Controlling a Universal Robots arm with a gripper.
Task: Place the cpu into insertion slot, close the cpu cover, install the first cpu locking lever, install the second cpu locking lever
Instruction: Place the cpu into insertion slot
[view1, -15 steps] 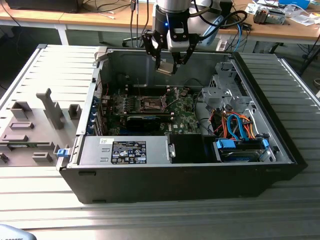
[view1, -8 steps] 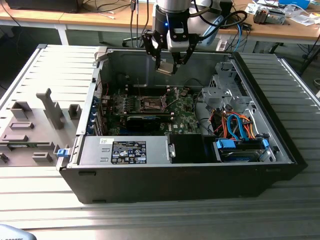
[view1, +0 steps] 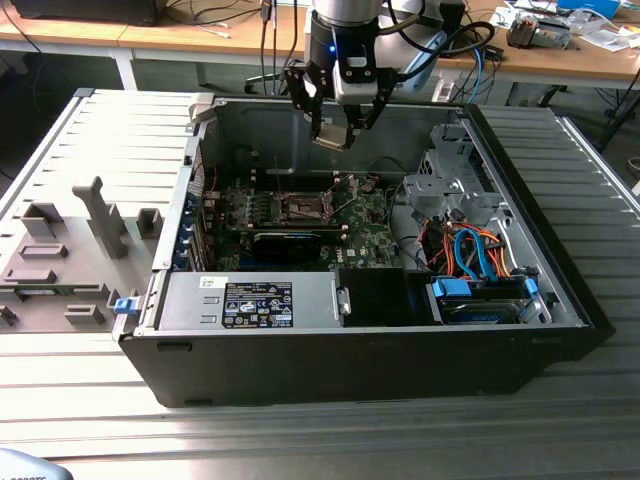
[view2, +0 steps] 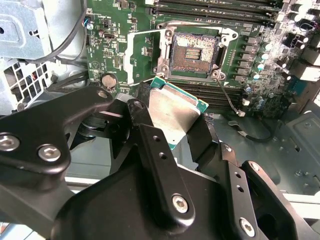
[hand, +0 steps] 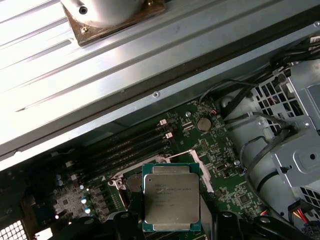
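On the exterior view's left a grey fixture tray (view1: 60, 270) sits apart from the work. In the middle the gripper (view1: 334, 130) hangs over the open computer case (view1: 350, 370), its jaws pinched on two opposite edges of the cpu (hand: 171, 197), which is held flat with its metal top toward the wrist. The insertion slot (view2: 192, 51) lies below, slightly toward the exterior view's left and well apart, with the cpu cover (view2: 129, 57) open beside it. Rightward are the orange and blue cables (view1: 470, 250). I can make out the locking levers but not how the chip's corners line up with the slot.
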